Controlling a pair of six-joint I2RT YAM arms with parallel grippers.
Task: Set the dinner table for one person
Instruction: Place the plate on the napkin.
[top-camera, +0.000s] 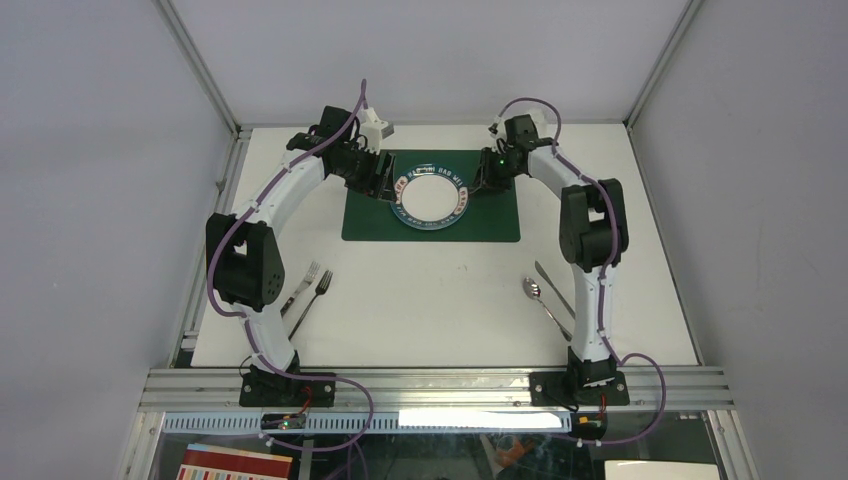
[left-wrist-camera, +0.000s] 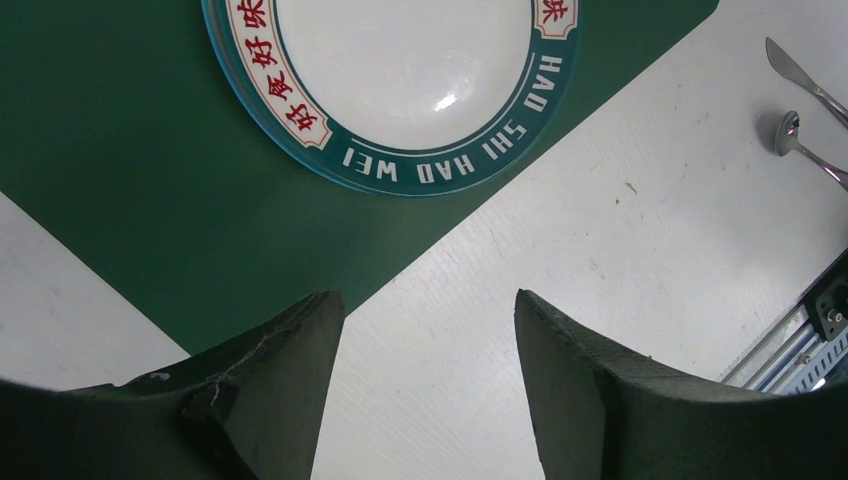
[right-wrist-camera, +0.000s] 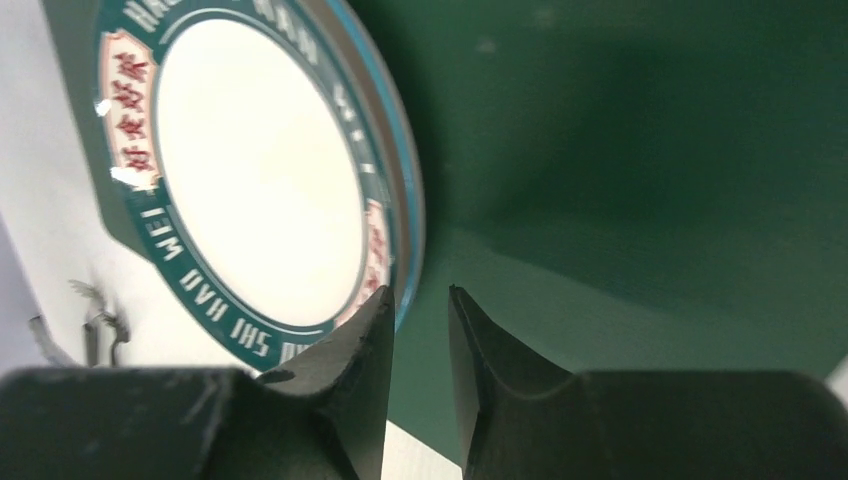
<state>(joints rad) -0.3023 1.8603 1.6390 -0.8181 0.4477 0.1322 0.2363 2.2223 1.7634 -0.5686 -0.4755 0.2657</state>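
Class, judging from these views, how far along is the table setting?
Done: plate sits on the placemat. In hand: nothing; left claw and right claw stand open beside the plate. Left: two forks, spoon and knife lie on the dinner table, away from the placemat.

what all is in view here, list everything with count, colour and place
table: one, white, under everything
placemat: one, dark green, far middle of the table
plate: one, white with a teal lettered rim, on the placemat
forks: two, silver, near left, side by side
spoon: one, silver, near right
knife: one, silver, just right of the spoon
arms: two, white and black with purple cables, one on each side of the plate
left fingers: dark, wide apart, empty, over the placemat's edge
right fingers: dark, narrowly apart, empty, beside the plate's rim
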